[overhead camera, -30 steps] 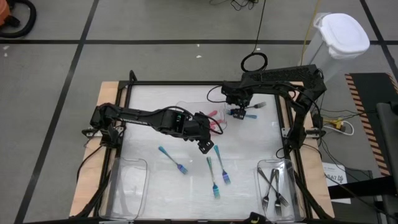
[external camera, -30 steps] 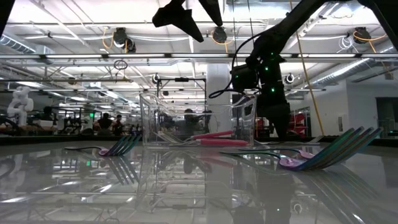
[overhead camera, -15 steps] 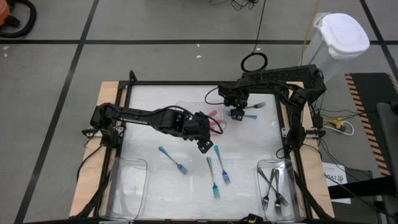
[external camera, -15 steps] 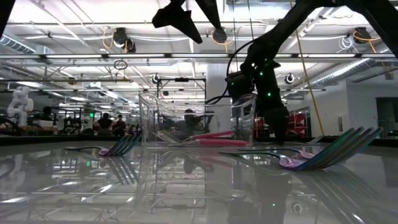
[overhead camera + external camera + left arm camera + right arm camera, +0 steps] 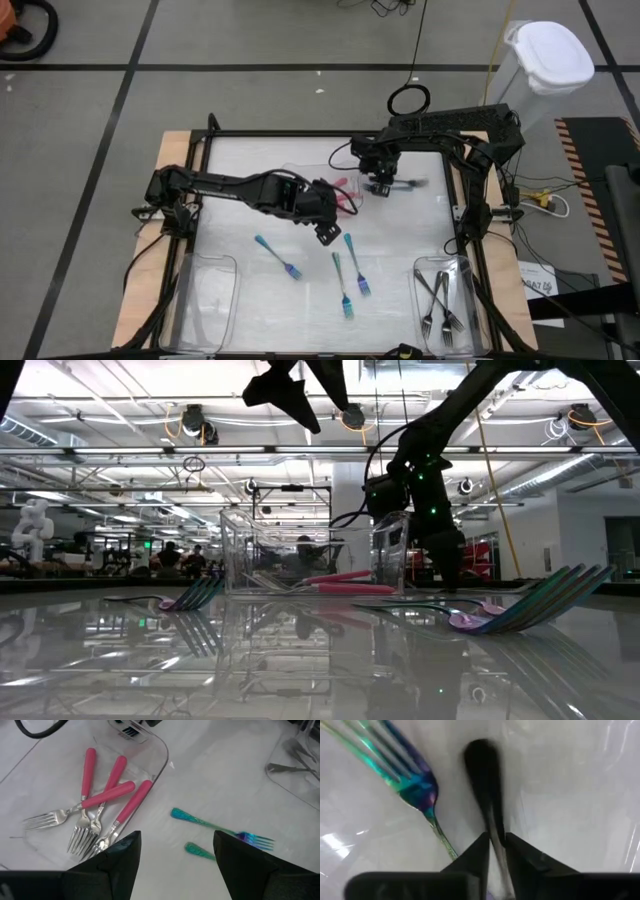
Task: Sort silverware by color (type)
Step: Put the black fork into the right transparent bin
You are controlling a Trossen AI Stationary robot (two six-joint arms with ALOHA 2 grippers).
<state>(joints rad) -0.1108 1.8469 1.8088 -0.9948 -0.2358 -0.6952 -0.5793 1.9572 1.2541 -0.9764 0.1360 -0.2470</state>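
My right gripper (image 5: 380, 186) is at the table's far middle, shut on a dark grey utensil (image 5: 482, 765). A teal fork (image 5: 415, 785) lies flat on the table right beside it. My left gripper (image 5: 328, 232) hovers open over the table's middle and touches nothing. Several pink-handled forks (image 5: 105, 795) lie in a clear tray (image 5: 312, 172) just past it. Three teal forks (image 5: 345, 270) lie flat on the table nearer the front edge. Dark grey forks (image 5: 440, 300) lie in the near right tray. My right gripper pinches the dark grey utensil's slim stem (image 5: 495, 832) between its two fingertips (image 5: 520, 852), coming from above with the fingers pointing down. The utensil's rounded end (image 5: 481, 755) reaches out past the fingertips over the table top.
A clear tray (image 5: 208, 300) stands at the near left corner and another (image 5: 462, 275) at the near right. Black frame rails (image 5: 300, 134) run round the table. A white bin (image 5: 545, 60) stands on the floor beyond the far right corner.
My right gripper has shut its fingers on the dark grey utensil and moved down a little toward the table top. The utensil by it shows blurred now.
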